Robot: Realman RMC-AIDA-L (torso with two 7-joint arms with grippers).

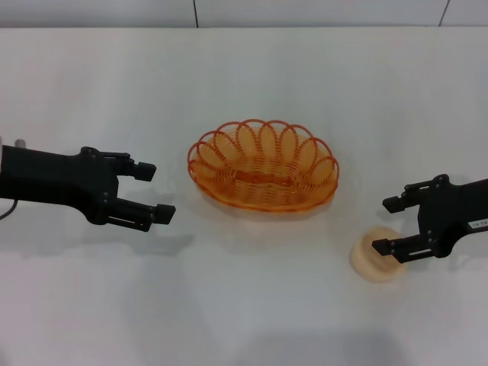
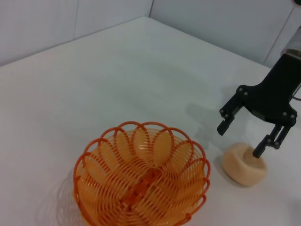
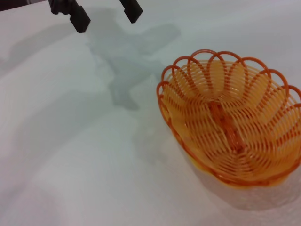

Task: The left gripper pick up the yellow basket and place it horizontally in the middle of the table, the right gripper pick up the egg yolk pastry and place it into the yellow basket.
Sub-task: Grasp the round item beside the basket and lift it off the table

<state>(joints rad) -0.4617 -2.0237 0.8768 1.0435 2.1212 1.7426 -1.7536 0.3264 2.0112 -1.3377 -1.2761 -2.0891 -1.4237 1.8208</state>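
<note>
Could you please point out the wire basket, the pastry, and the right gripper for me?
Oval orange-yellow wire basket (image 1: 263, 174): head view, on its woven floor.
Small round cream-beige egg yolk pastry (image 2: 242, 165): left wrist view, on its domed side.
Black two-fingered right gripper (image 1: 386, 226): head view, midway between its open fingers.

The head camera looks down on the table (image 1: 244, 76) from above. Both wrist cameras view the yellow basket (image 2: 141, 179) closely from opposite sides.
</note>
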